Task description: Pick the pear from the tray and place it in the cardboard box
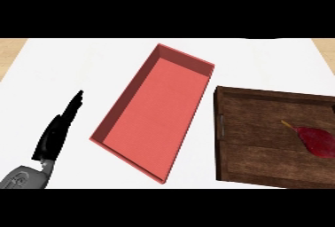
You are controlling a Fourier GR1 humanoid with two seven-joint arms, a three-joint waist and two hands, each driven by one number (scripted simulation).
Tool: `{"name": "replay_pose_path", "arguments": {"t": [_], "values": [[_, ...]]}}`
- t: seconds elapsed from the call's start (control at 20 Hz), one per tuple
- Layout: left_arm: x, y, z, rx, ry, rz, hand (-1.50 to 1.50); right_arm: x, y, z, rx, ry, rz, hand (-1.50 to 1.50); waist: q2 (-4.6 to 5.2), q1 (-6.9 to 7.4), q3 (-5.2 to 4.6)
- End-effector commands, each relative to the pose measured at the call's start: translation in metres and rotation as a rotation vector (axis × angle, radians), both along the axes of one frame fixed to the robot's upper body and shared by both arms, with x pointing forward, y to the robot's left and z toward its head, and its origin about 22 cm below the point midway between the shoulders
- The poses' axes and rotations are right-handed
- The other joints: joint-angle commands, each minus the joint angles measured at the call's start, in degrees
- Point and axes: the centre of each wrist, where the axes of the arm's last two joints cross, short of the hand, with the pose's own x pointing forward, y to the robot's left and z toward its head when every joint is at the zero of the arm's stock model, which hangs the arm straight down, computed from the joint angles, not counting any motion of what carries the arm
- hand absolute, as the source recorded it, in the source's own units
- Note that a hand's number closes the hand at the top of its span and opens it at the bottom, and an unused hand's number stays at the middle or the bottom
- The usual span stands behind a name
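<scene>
On the white surface (78,62), seen from the head view, three items are arranged from the left edge to the right edge.

Near the left edge, toward the near left corner, the left hand (57,133) enters from below on a grey forearm (23,178). The black fingers (73,106) are straight and held close together, pointing up and away toward the far edge. They hold nothing and touch none of the other items. The hand stands apart from the box beside it.

At the middle of the surface lies the box (157,115), a shallow red-pink container with low walls and an open top. It is turned at an angle, with one short end toward the far edge and the other toward the near edge. Its floor is bare.

Just beside the box, toward the right edge, sits the dark wooden tray (252,133) with a raised rim. Its left wall lies close to the right long wall of the box, with a narrow strip of surface showing between the two. The right part of the tray is cut off by the edge of the view.

The pear (317,141) lies inside the tray, on its floor, toward the tray's right side. It appears dark red, with a thin stem (288,124) pointing toward the far left. Part of the fruit runs out of view at the right.

The right hand does not appear in the view.
</scene>
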Motion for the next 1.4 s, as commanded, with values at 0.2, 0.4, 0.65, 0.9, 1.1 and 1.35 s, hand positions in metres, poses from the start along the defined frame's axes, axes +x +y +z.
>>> {"name": "replay_pose_path", "arguments": {"t": [0.2, 0.4, 0.65, 0.9, 1.1, 1.35], "values": [[0.009, 0.001, 0.000, 0.000, 0.009, -0.017, 0.00, 0.001, -0.004, 0.019, -0.115, 0.092, 0.146, -1.50, -0.32, 0.75, -0.20], [0.018, 0.001, 0.003, 0.006, -0.008, -0.017, 0.00, 0.013, 0.012, 0.024, -0.193, 0.146, 0.131, -1.50, -0.36, 0.44, -0.26], [0.017, -0.017, -0.020, 0.013, 0.012, -0.016, 0.00, 0.022, 0.014, 0.012, -0.202, 0.194, 0.137, -1.50, -0.25, 0.72, -0.21], [0.018, -0.015, -0.001, -0.005, 0.009, -0.010, 0.00, 0.040, 0.031, 0.006, -0.194, 0.254, 0.151, -1.50, -0.32, 1.05, -0.20], [0.020, 0.007, -0.001, 0.013, -0.001, -0.006, 0.00, 0.041, 0.030, -0.003, -0.173, 0.269, 0.177, -1.50, -0.30, 0.93, -0.20], [0.016, -0.003, -0.003, 0.018, 0.003, -0.012, 0.00, 0.043, 0.039, -0.022, -0.222, 0.200, 0.137, -1.50, -0.33, 0.87, -0.20]]}}
